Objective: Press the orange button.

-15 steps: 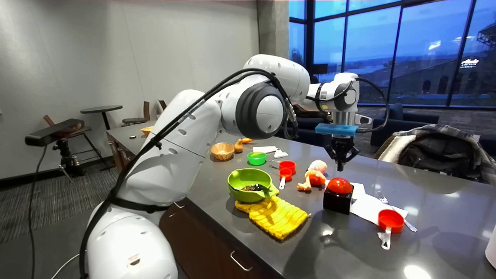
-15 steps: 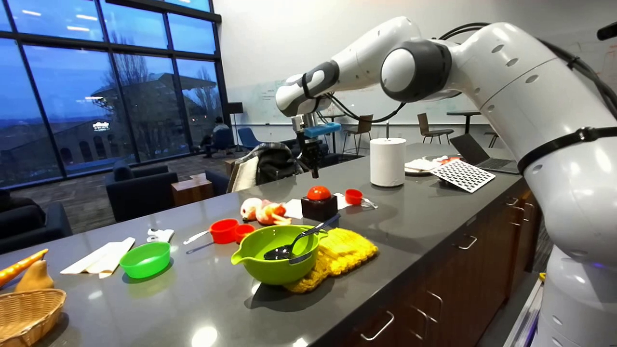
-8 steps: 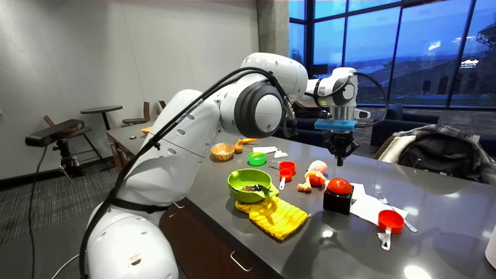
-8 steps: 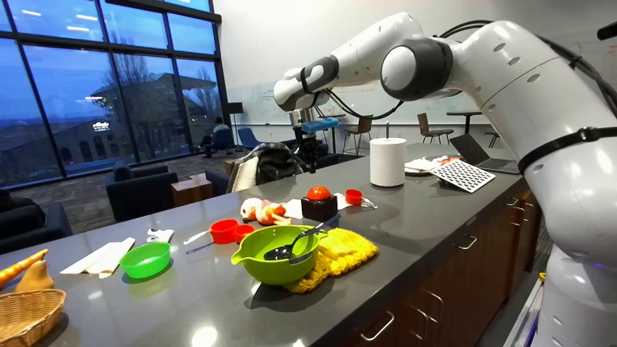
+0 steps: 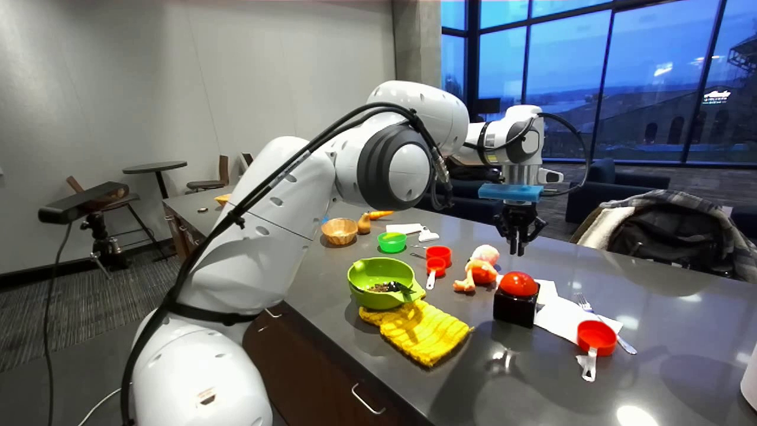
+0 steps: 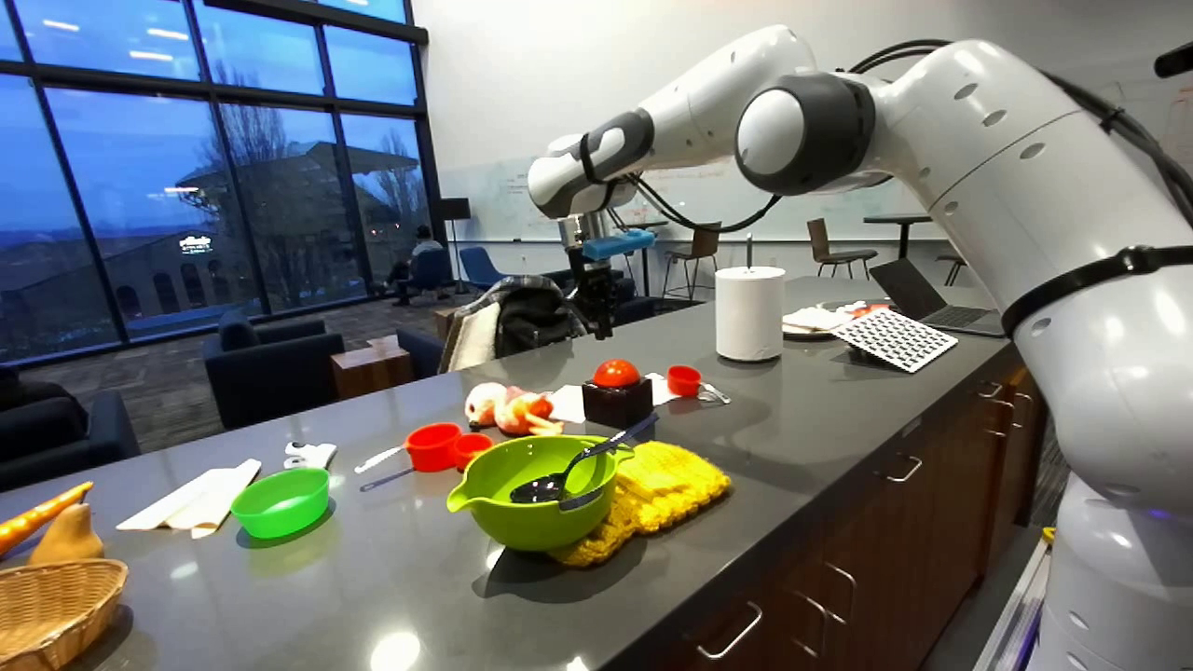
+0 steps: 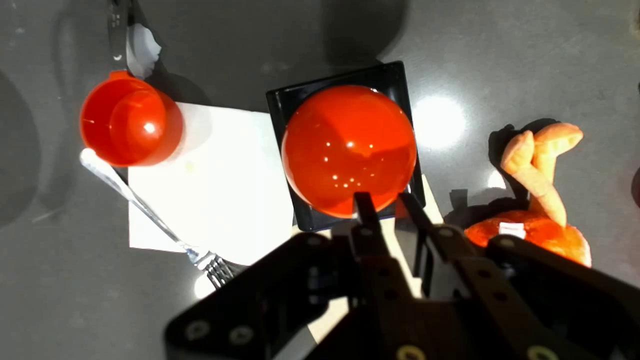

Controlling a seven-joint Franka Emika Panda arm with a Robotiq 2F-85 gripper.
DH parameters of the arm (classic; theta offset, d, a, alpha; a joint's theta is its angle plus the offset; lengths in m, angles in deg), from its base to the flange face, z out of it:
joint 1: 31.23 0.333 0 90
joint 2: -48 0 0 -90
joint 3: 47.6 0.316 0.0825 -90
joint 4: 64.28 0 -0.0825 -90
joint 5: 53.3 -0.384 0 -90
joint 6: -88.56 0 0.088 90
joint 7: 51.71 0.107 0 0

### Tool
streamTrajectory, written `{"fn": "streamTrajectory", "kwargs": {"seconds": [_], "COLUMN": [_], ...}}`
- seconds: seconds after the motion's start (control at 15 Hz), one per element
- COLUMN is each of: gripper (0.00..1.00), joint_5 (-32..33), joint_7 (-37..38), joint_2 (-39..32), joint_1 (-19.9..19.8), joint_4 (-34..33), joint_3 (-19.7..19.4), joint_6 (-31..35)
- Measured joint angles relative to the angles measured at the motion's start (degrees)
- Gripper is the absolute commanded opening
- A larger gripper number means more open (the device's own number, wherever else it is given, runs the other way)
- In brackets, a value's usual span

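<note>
The orange button has a round red-orange cap on a black boxy base; the cap shows in both exterior views (image 5: 518, 284) (image 6: 616, 374) and in the wrist view (image 7: 350, 145). It stands upright on the grey counter. My gripper (image 5: 517, 253) is a short way above the cap, apart from it, pointing down; it also shows in an exterior view (image 6: 604, 335). In the wrist view the gripper (image 7: 384, 196) has its fingertips slightly parted with nothing between them. They overlap the lower right edge of the cap there.
White paper (image 7: 215, 185), a fork (image 7: 150, 215) and a red measuring cup (image 7: 131, 122) lie on one side of the button. A plush toy (image 5: 480, 269) lies on its other side. A green bowl (image 5: 381, 284) on a yellow cloth (image 5: 426, 337) and a paper roll (image 6: 749, 312) stand nearby.
The gripper first rose a little above the button, then sank very slightly. Its fingers were together and are now slightly parted. The button has not moved.
</note>
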Motion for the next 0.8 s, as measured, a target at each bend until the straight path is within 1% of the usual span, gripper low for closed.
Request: {"fn": "streamTrajectory", "kwargs": {"seconds": [0.13,0.2,0.47,0.6,0.8], "gripper": [0.62,0.70,0.97,1.00,1.00], "joint_5": [0.00,0.00,0.00,-0.06,-0.78], "joint_7": [0.13,0.19,1.14,2.24,4.44], "joint_2": [0.00,0.00,0.22,1.13,4.44], "joint_1": [0.09,0.16,0.73,1.18,1.93], "joint_4": [0.15,0.23,0.35,0.90,3.54], "joint_3": [0.00,0.00,0.06,0.27,0.57], "joint_6": [0.00,0.00,0.01,0.00,-0.15]}}
